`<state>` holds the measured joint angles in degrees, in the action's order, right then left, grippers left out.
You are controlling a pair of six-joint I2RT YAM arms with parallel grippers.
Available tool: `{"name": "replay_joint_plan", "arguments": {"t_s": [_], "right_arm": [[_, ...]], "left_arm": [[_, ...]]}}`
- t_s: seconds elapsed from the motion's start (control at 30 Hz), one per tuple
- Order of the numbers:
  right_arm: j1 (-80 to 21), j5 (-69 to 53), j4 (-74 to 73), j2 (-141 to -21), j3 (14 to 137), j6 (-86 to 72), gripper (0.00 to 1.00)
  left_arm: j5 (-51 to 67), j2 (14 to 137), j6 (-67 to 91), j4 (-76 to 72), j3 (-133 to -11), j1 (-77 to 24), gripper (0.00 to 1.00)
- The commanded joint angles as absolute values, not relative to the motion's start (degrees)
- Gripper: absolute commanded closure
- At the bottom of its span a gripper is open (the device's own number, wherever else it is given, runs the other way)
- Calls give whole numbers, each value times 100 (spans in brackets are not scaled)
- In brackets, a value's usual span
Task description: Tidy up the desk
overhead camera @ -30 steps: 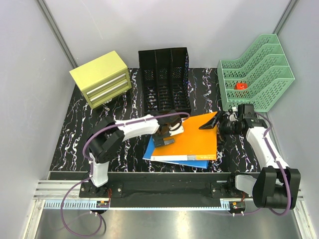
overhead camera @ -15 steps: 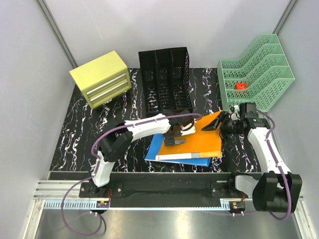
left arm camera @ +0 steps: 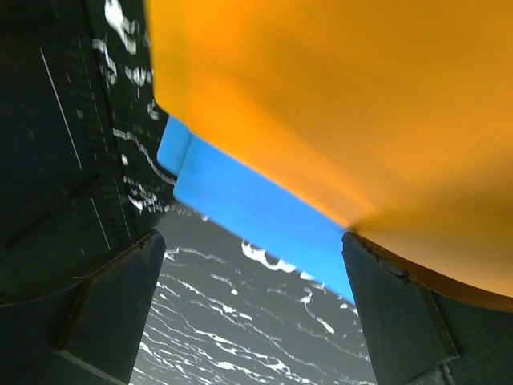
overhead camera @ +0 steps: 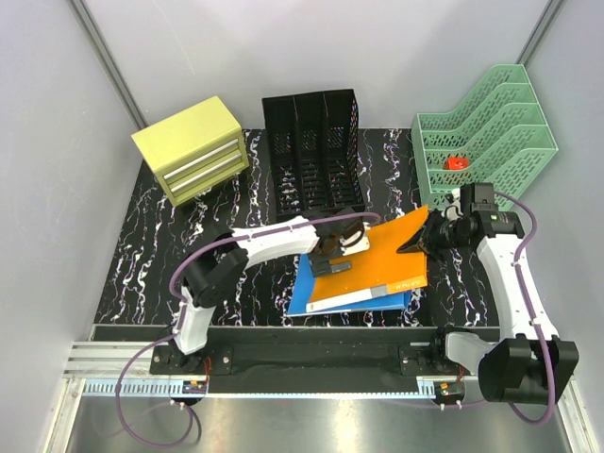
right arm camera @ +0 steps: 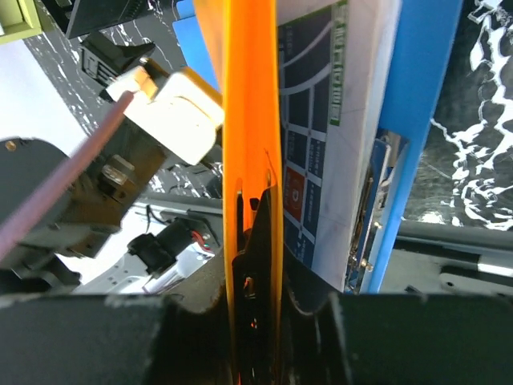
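Your right end effector [overhead camera: 420, 238] pinches the orange folder [overhead camera: 377, 266] just in front of the black file holder [overhead camera: 311, 151]. The left end effector [overhead camera: 332, 262] gapes empty. The tabletop [overhead camera: 160, 236] beneath the holder looks barely sorted, with the filing not yet done.

Big flat rectangular desk [overhead camera: 151, 245], black with white marble-looking veins all over. Lying level, long side left to right in the top view, way bigger than anything sitting on it. Cluttered through the middle and along the far edge, bare veined patches at left and near right. Also peeking out low in the left wrist view and at the right edge of the right wrist view.
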<state>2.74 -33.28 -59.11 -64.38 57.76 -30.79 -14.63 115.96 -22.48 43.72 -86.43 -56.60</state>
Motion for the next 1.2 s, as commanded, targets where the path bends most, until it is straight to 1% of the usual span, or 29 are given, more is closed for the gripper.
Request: {"name": "replay_joint_plan", "arguments": {"t_s": [0.0, 0.13, 0.3, 0.37, 0.43, 0.47, 0.57, 0.63, 0.73, 0.9, 1.07, 1.17], "right_arm": [[229, -3278, -6012, -6275, 6232, -2900, 84], [229, -3506, -5722, -6345, 5811, -3075, 90], [229, -3902, -5309, -6495, 5572, -3269, 91], [229, -4007, -5239, -6504, 5590, -3348, 91], [229, -4095, -5089, -6513, 5555, -3497, 92], [229, -4113, -5037, -6530, 5537, -3559, 94], [229, -4341, -4607, -6618, 5353, -3866, 97], [229, -4482, -4325, -6749, 5265, -3981, 100], [220, -4447, -4228, -6864, 5203, -3955, 100], [211, -4377, -4307, -6812, 5028, -3806, 100], [211, -4377, -4315, -6776, 4887, -3762, 100], [211, -4359, -4342, -6768, 4860, -3718, 100]], "left_arm": [[-1160, 11049, -2206, 4315, -8385, -5458, 1], [-1213, 10312, -2303, 4578, -8481, -5239, 1], [-933, 9616, -2294, 5062, -8719, -5080, 1], [-626, 9527, -2215, 5124, -8579, -5141, 1], [-597, 9536, -2206, 5238, -8307, -5247, 1], [-554, 9510, -2241, 5290, -8219, -5308, 1], [-274, 9194, -2285, 5318, -7841, -5317, 1], [-351, 9071, -2276, 5282, -7594, -5309, 1], [-509, 9166, -2268, 5098, -7287, -5186, 1], [-729, 9605, -2241, 4387, -6751, -5106, 1], [-642, 10036, -2171, 3693, -6688, -5071, 1], [-475, 10309, -2127, 3534, -6829, -5071, 1]]}}
